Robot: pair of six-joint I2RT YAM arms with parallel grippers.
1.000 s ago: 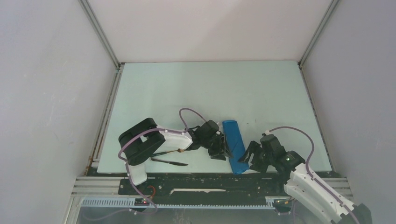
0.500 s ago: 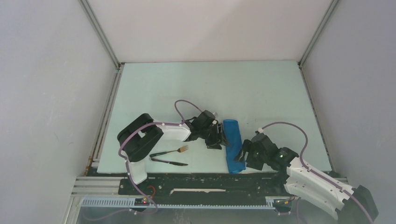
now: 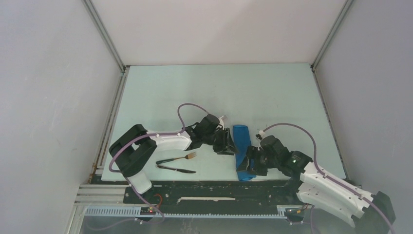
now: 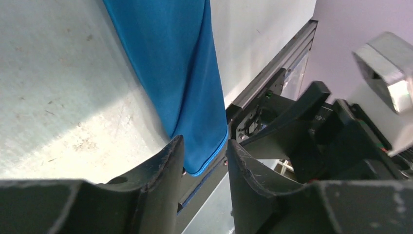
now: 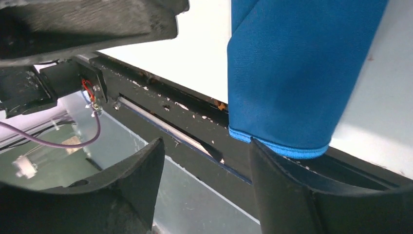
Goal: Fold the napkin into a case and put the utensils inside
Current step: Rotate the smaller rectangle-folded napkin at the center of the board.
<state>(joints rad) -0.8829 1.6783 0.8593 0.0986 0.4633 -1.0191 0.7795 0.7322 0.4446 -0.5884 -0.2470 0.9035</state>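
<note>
Two tools flank the case [image 3: 241,138]. Since a second ago the right tool [image 3: 249,163] has moved in onto its near end, and the left tool [image 3: 225,142] has reached farther out beside its left edge, uncovering the fork's tines. Both tools have their fingers apart and grip nothing. The left arm stretches low across the counter [image 3: 219,92], while the right arm bends in from the near right corner. The knife [image 3: 176,169] lies just nearer than the fork. Only the wrist views show the case's hemmed end overhanging the counter's near edge.
</note>
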